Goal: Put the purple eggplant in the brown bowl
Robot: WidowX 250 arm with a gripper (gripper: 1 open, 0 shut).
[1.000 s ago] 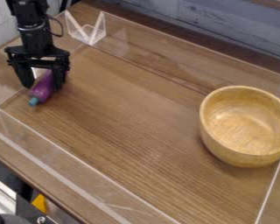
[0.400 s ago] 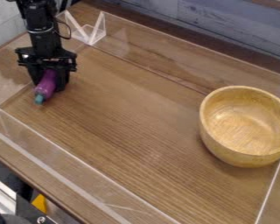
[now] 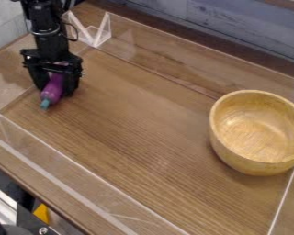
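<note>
The brown bowl (image 3: 255, 132) sits at the right side of the wood table (image 3: 143, 151), upright, w/ its wide mouth facing up; nothing shows in it but bare inner wall. It's round, thick-rimmed, light tan, smooth-looking w/ a soft sheen. Table = warm brown wood, grain running lengthwise, a bit glossy. A white wire-like frame (image 3: 93, 31), angular & thin, is at the table's far left edge, near the arm; can't tell if it holds anything. The purple eggplant (image 3: 51, 90) is at the left side of the table, well apart from the bowl, small, elongated, glossy & rounded, w/ a teal cap at one end. Cap end points toward the near side, slightly left; long axis runs roughly near-to-far, body end up by the gripper. Black gripper (image 3: 52, 81), angular & matte, is right over the eggplant's far end, fingers closed on it, gripping it.
</note>
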